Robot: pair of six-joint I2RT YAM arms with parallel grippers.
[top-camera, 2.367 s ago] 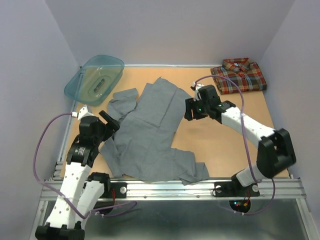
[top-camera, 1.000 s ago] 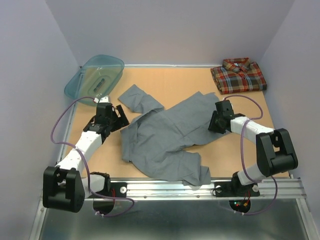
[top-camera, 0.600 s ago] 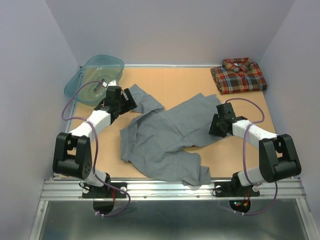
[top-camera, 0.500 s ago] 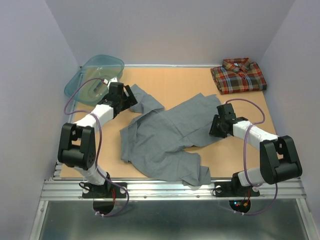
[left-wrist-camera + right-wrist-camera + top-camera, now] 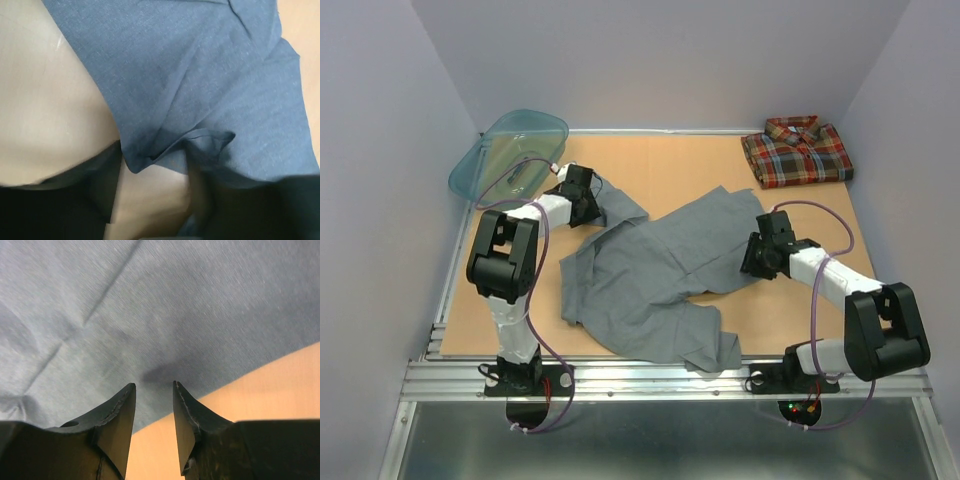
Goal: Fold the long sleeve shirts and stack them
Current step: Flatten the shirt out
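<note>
Beside the teal basin (image 5: 510, 155), the left tool (image 5: 585, 195) has reached the grey shirt's (image 5: 650, 270) far sleeve, half-open and narrowing around its edge. The right tool (image 5: 758, 262) is at the opposite hem. Folding barely begun; the plaid shirt (image 5: 797, 150) waits folded.

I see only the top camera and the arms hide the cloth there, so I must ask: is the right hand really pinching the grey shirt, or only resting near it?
Observer: In the right wrist view the right hand points at the grey shirt just inside its edge, and the cloth puckers at the fingertips, but a gap shows between them.
Operator: And the left hand?
Observer: Its wrist view shows a folded corner of the shirt lying right in front of the left hand, with bare table beside it.
Operator: Has it closed on that corner?
Observer: Not yet; the fingers are dark and blurred there, but still apart.
</note>
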